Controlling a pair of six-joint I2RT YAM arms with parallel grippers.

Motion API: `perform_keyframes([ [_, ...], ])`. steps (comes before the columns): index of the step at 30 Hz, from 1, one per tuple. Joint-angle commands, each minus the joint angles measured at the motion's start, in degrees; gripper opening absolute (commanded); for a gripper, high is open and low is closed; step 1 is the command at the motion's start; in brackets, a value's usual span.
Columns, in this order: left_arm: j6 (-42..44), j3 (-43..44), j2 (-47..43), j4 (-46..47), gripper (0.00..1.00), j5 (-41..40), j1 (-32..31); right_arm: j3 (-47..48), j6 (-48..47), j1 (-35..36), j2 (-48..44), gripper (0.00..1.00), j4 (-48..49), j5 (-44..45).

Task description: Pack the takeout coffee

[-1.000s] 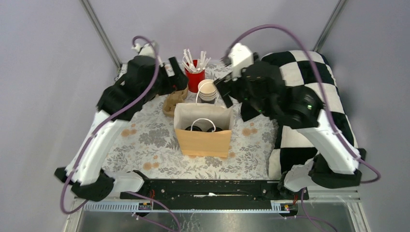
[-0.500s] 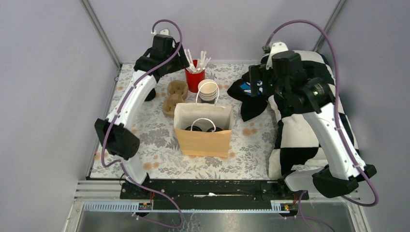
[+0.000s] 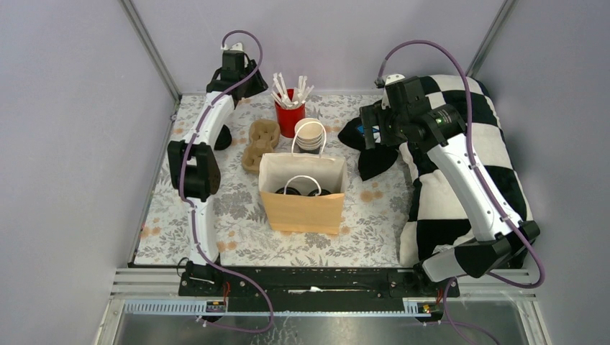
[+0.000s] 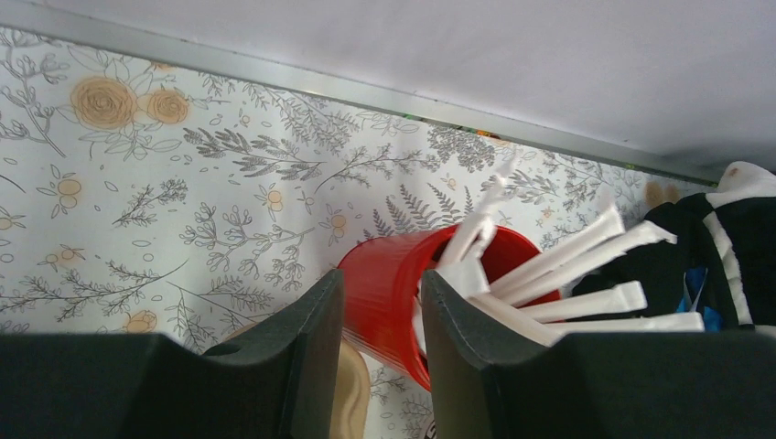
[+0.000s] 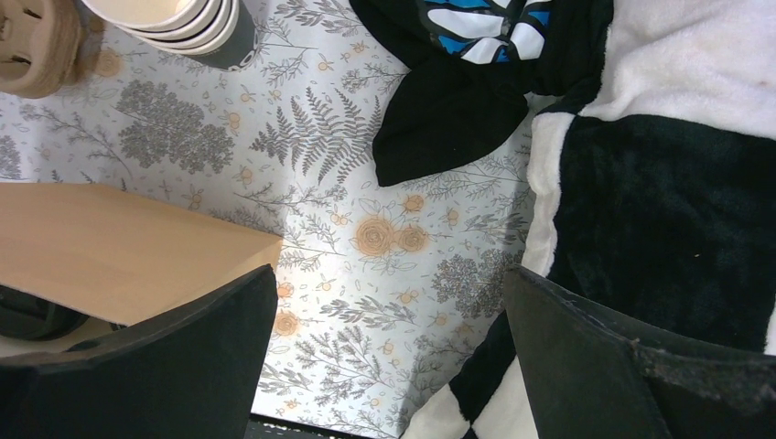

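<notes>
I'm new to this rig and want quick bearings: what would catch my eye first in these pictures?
A brown paper bag stands open at the centre, with the dark lids of the coffee cups showing inside. Just behind it is a red cup bristling with white sticks. Along the right side lies a big black-and-white checked blanket.

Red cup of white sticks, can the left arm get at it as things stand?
Probably yes. The red cup sits straight ahead of the left pincer with nothing between them, though its fingers look set too narrow to go around it.
</notes>
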Motion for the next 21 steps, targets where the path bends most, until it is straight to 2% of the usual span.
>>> perform_keyframes([
  [1,0.98,-3.24,-4.17,8.25,0.46,4.54,-0.48,2.47,-2.04,-0.83,1.12,1.0,0.26,0.16],
  [6,1.88,-4.88,-4.03,8.7,0.54,8.13,-0.48,1.4,-2.43,-0.96,1.27,1.0,0.54,0.22],
  [9,0.63,-5.7,-3.95,10.26,0.55,8.77,-0.48,1.49,-2.58,-0.97,1.5,1.0,0.43,0.43],
  [12,0.27,-5.98,-4.42,11.01,0.62,8.6,-0.48,1.49,-2.82,-1.12,1.72,1.0,0.38,0.58],
  [19,0.27,-7.14,-7.46,9.52,0.63,6.89,-0.71,1.23,-3.23,-1.19,1.94,1.0,0.85,0.65],
  [21,0.31,-7.69,-8.32,8.44,0.59,6.55,-1.09,1.14,-3.32,-1.18,1.94,1.0,0.99,0.45],
])
